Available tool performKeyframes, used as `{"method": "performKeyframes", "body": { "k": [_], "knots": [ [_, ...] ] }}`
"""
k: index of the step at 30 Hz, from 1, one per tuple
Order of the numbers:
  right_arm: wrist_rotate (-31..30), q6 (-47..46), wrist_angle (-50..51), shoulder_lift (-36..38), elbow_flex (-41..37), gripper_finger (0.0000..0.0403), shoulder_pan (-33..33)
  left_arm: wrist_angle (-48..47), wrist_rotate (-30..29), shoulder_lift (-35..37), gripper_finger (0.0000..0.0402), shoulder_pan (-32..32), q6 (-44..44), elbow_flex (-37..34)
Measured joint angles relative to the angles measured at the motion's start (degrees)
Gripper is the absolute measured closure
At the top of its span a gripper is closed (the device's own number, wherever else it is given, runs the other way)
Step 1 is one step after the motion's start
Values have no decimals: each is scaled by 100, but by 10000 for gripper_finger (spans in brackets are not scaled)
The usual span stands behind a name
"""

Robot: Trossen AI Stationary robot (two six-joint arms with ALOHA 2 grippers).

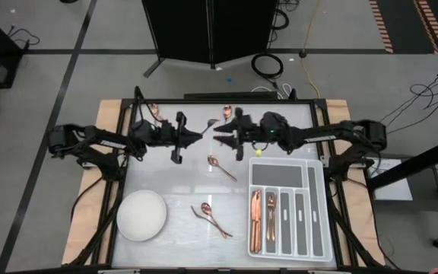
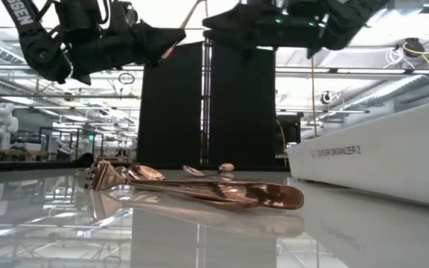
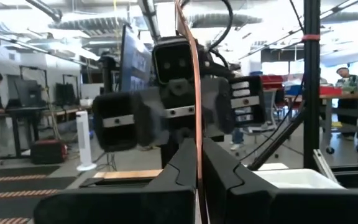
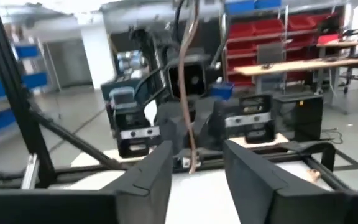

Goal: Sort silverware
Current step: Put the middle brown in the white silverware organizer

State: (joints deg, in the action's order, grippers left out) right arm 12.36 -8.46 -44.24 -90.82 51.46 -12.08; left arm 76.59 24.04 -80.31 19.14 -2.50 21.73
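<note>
My left gripper hovers over the table's far middle, shut on a slim copper piece of silverware that stands up from its fingers. My right gripper faces it from the right, open, with the piece showing in the gap just ahead of its fingers, untouched. Both hang high above the table in the low view, left gripper, right gripper. Loose copper spoons lie flat on the table. Several pieces lie in the grey divided tray. My left gripper pinches the copper piece near its lower end between its two fingers. The fingers lie level, pointing toward the table's right. The piece is lifted clear and rises steeply above the fingers, its upper end leaning toward the right gripper.
A white round bowl sits at the near left. The tray fills the near right, its wall close in the low view. More copper pieces lie at the far left. Some silverware lies mid-table.
</note>
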Motion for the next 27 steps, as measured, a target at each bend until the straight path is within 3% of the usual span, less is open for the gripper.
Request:
{"method": "performKeyframes", "body": {
  "k": [6, 16, 22, 27],
  "knots": [
    [-38, 481, 106, -428, 676, 226, 87, 114, -11, -8, 396, -95, -3, -2],
    [-30, 762, 136, -720, 988, 246, 208, 103, -20, -8, 396, -108, 6, -2],
    [-46, 763, 90, -720, 988, 289, 206, 99, -27, -7, 396, -108, 8, -2],
    [-43, 787, 80, -720, 988, 364, 207, 99, -33, -7, 396, -108, 18, -2]
  ]
}}
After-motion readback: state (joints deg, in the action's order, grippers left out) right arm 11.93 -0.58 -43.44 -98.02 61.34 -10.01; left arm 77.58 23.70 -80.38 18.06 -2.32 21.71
